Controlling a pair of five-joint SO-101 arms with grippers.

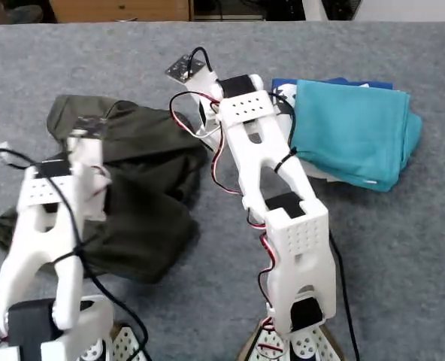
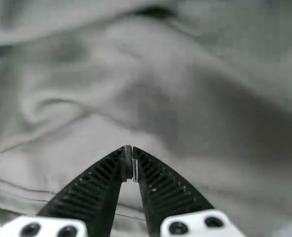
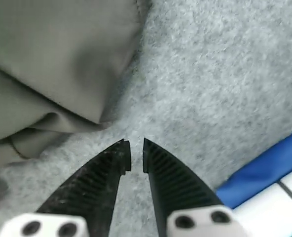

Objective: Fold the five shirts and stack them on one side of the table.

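- A stack of folded shirts sits at the upper right of the high view. The teal shirt [image 1: 354, 131] is on top, with a blue shirt [image 1: 358, 81] peeping out along the far edge and a strip of white cloth [image 1: 322, 173] under the near edge. I make out three layers, but I can't tell if a fourth is hidden in there.
- The olive shirt [image 1: 140, 203] is the one loose garment I can see. It lies rumpled and half doubled over on the grey counter [image 1: 403, 248], in the left-centre of the high view. It is well apart from the stack and not yet a tidy fold.
- The left gripper [image 2: 128, 163] hangs right over the olive cloth, its jaws closed tip to tip. I can't tell whether any fabric is caught between them.
- The right gripper [image 3: 136, 154] is over bare counter, between the olive shirt's edge and the blue hem of the stack. Its jaws are parted just a crack and hold nothing.
- By my reckoning most of the job is done. What's left is to flatten and fold the olive shirt, then carry it across and set it on the teal one.
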